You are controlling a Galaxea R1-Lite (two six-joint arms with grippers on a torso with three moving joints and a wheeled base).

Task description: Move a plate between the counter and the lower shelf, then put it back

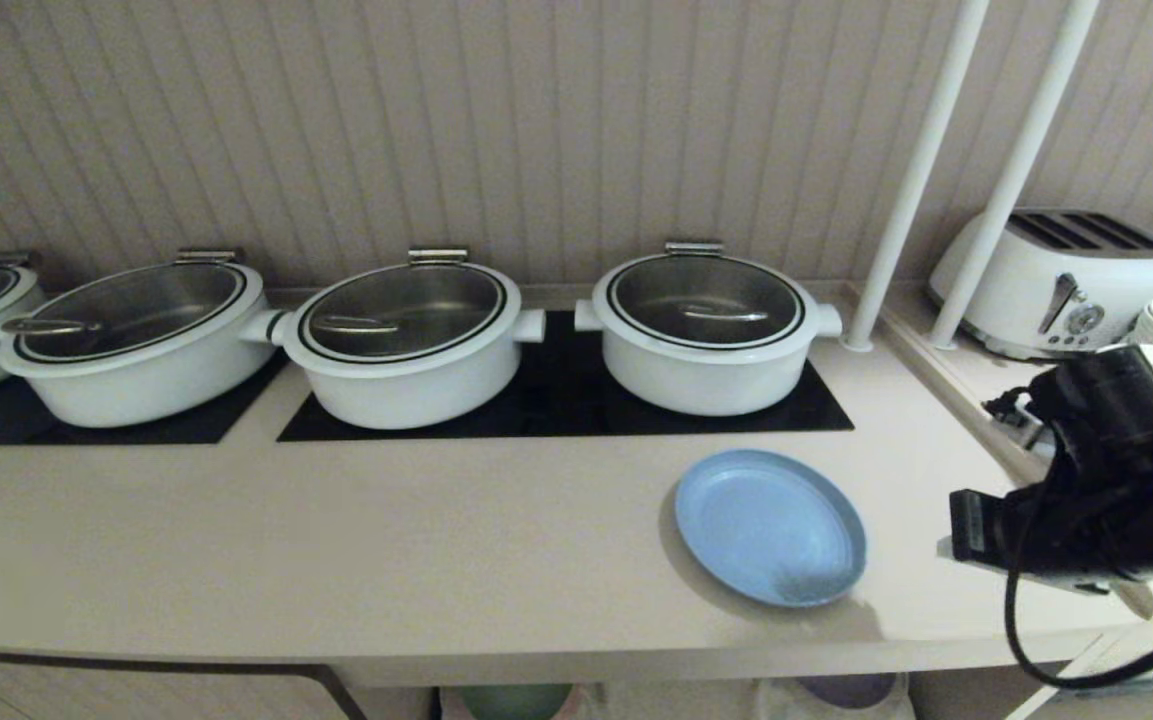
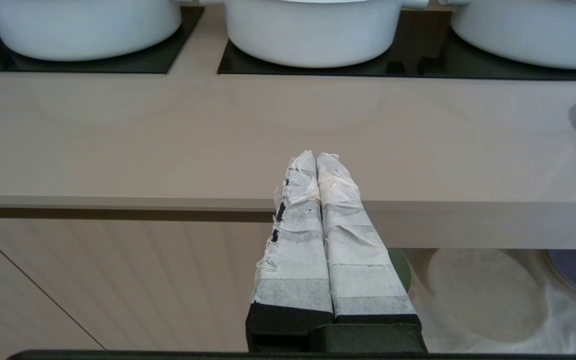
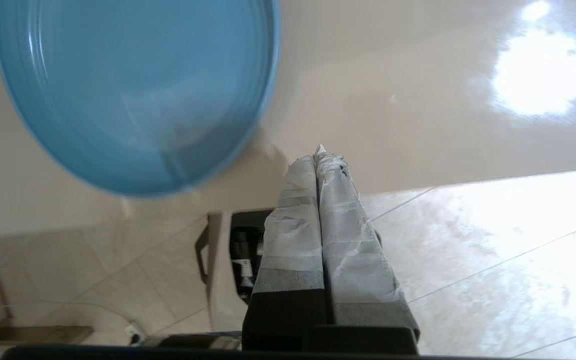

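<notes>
Beige ribbed wall panelling is seen behind the counter, which spans the head view from left to right. One light-blue plate lies flat on the counter at lower right of centre in that view, near the front edge and in front of the rightmost pot.

In the right wrist view, the right gripper is shown with its taped fingers pressed together, nothing held, the tips just beside the plate's rim but apart from it. The plate is round, so no long axis applies. It is judged that the right arm, at the right edge of the head view, is the nearer one.

The left gripper is closed and empty, parked in front of the counter edge, well apart from the plate.

Count: four white pots, two white poles, one toaster. Below the counter, the lower shelf is seen, with its white cloth.
</notes>
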